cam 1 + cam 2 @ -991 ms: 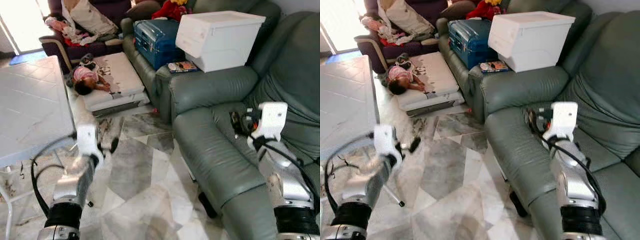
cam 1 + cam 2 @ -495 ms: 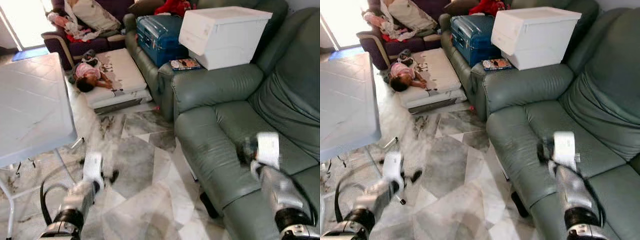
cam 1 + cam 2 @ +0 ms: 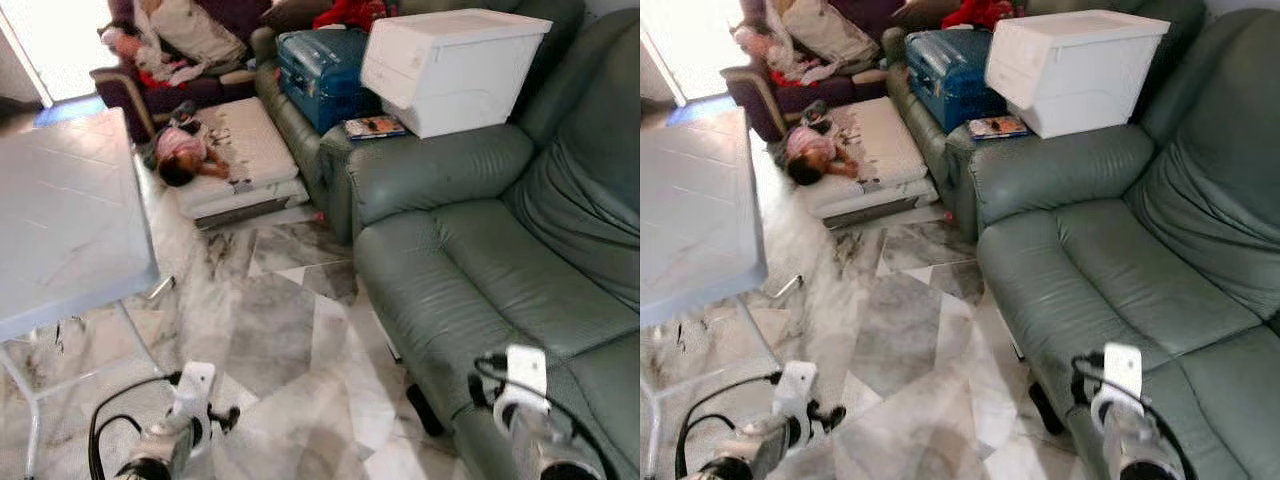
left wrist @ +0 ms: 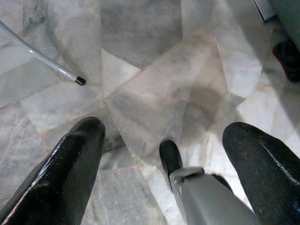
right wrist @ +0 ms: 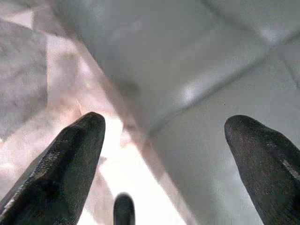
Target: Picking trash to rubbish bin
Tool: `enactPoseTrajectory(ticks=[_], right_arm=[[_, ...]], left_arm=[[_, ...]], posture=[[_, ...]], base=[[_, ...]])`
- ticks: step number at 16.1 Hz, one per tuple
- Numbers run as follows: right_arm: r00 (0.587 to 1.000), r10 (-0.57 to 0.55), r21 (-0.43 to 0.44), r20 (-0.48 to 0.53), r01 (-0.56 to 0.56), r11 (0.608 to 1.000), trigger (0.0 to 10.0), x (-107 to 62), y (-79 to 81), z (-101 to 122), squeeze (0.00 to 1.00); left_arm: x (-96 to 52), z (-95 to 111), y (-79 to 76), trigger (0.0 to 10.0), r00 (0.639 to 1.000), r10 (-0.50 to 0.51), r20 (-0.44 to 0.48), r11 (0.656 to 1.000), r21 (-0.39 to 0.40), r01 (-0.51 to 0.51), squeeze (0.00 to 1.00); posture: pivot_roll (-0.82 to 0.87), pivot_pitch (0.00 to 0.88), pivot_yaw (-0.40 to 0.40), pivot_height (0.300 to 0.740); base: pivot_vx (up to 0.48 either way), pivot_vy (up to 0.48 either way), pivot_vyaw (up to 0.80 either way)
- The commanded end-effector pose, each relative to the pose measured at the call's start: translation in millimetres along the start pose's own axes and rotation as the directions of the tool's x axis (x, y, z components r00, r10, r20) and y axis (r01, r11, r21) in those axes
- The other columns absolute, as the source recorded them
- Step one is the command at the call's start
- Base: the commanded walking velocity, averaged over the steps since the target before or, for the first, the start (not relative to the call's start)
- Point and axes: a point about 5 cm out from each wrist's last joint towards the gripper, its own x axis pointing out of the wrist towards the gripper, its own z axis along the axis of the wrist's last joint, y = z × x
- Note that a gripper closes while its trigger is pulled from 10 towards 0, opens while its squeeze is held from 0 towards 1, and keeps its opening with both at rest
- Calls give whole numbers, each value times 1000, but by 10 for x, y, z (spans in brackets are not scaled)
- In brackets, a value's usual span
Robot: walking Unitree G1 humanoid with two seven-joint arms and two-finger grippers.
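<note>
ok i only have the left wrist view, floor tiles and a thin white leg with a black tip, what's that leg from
observer: That leg looks like one of the white table standing on the robot's left. The left gripper hangs low over the floor beside it.
operator: and what's on my right
observer: A green sofa. The right gripper is open, low by the front edge of its seat.
operator: anything on the sofa
observer: A white box sits on its far arm, and a blue case lies on the next seat beyond it.
</note>
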Motion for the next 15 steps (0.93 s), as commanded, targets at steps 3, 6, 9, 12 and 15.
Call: enactPoseTrajectory(ticks=[3,6,9,12,15], right_arm=[[996,-8,-59,-89,3,998,10000,-49,-11,-259,0],[989,-16,-113,-145,-1,994,10000,-92,-65,-414,0],[981,-23,-135,-192,-3,991,10000,-136,-84,-557,0],[977,-19,-135,-211,-10,991,10000,-152,-19,-624,0],[977,-4,-138,-212,-26,990,10000,-141,81,-613,0]], left_arm=[[-14,62,102,10000,999,51,-12,999,15,-51,0],[-43,59,209,10000,997,78,-28,997,29,-78,0],[-74,100,329,10000,991,131,-33,991,10,-131,0],[-92,155,398,10000,986,164,-30,986,14,-164,0],[-112,200,463,10000,980,198,-30,980,34,-197,0]], posture=[[-11,31,54,740],[-6,46,58,740],[-5,48,55,740],[-3,50,51,740],[-5,53,50,740]], base=[[0,0,-779],[0,0,-775],[0,0,-775],[0,0,-410],[0,0,0]])
